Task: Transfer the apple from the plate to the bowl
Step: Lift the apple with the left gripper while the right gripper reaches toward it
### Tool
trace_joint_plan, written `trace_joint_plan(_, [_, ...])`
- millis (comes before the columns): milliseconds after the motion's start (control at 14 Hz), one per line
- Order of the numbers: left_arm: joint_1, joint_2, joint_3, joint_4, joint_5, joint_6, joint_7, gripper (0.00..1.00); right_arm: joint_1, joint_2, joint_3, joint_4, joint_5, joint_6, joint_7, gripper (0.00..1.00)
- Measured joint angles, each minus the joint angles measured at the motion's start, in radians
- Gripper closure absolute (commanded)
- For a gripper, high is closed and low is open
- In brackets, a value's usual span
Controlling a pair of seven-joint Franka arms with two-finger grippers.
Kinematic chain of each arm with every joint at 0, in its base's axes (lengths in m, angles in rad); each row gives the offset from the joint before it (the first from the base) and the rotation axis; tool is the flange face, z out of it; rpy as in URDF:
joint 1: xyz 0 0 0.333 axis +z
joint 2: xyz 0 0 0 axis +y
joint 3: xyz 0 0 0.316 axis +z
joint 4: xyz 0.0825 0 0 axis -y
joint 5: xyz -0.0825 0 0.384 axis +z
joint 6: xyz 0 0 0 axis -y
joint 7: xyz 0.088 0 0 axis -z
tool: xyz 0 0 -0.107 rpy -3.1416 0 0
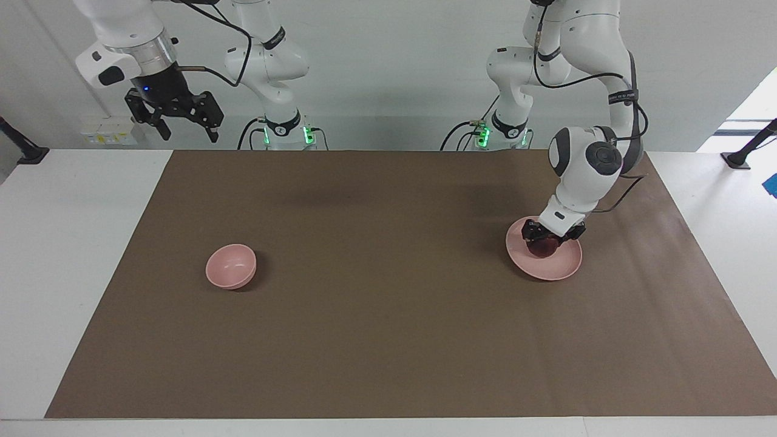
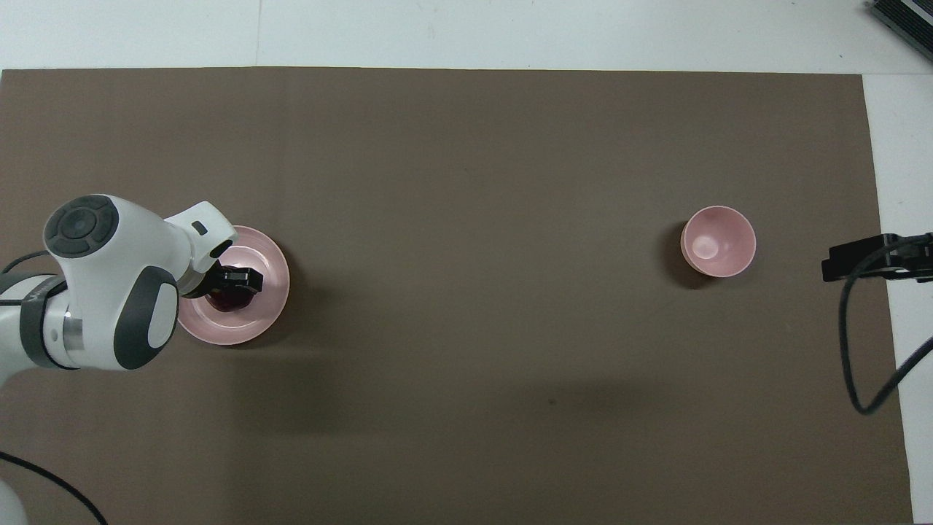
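Observation:
The dark red apple (image 1: 543,246) (image 2: 227,297) rests on the pale pink plate (image 1: 555,267) (image 2: 271,257), toward the left arm's end of the brown mat. My left gripper (image 1: 544,241) (image 2: 229,289) is down on the plate and shut on the apple, its black fingers clasping both sides. The small deep pink bowl (image 1: 231,266) (image 2: 718,240) stands with nothing in it toward the right arm's end. High in the air over that end's mat edge, my right gripper (image 1: 187,127) hangs open and holds nothing.
A brown mat (image 1: 388,303) covers most of the white table. The right arm's black cable (image 2: 849,343) loops over the mat's edge beside the bowl. A dark object (image 2: 904,18) lies at the table's corner.

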Motion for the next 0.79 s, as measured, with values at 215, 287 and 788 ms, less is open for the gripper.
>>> trace_joint_plan(215, [-0.005, 0.014, -0.008, 0.091, -0.004, -0.137, 0.001, 1.00, 0.001, 0.002, 0.007, -0.002, 0.033, 0.027, -0.009, 0.00])
trace_joint_plan(287, [-0.009, 0.019, -0.010, 0.122, -0.021, -0.168, 0.001, 1.00, 0.001, 0.004, 0.007, -0.005, 0.050, 0.035, -0.017, 0.00])
trace_joint_plan(788, [-0.068, 0.029, -0.012, 0.346, -0.164, -0.437, -0.047, 1.00, -0.005, 0.010, 0.005, -0.100, 0.274, 0.128, -0.027, 0.00])
